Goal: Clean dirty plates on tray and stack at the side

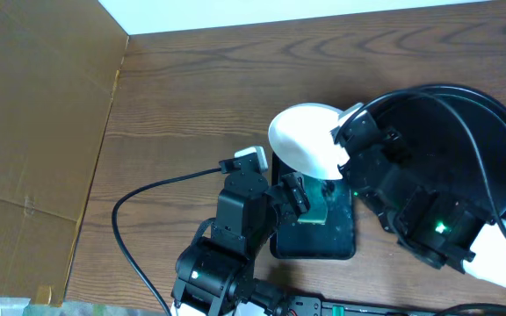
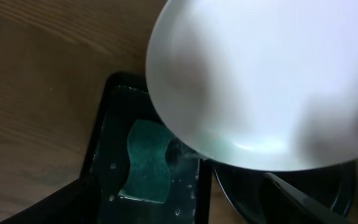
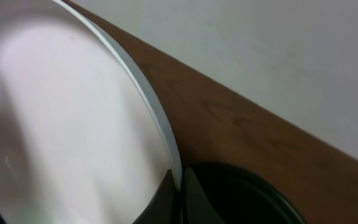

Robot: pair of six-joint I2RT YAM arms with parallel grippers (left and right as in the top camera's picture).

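Observation:
One white plate (image 1: pixel 301 136) is held tilted in the air over the far end of a black rectangular tray (image 1: pixel 314 247). My right gripper (image 1: pixel 341 140) is shut on its right rim; the right wrist view shows both fingers (image 3: pixel 180 183) pinching the plate (image 3: pixel 61 124). A teal sponge (image 1: pixel 316 209) lies wet in the rectangular tray (image 2: pixel 101 124). My left gripper (image 1: pixel 299 200) hovers over the sponge (image 2: pixel 146 162) with its fingers (image 2: pixel 178 186) spread, below the plate (image 2: pixel 260 74). No smear shows on the plate. The other plates are out of view.
A large round black tray (image 1: pixel 473 114) sits at the right, partly under the right arm; it also shows in the right wrist view (image 3: pixel 247 193). A brown cardboard sheet (image 1: pixel 33 132) covers the left. A black cable (image 1: pixel 148 189) loops left of the left arm.

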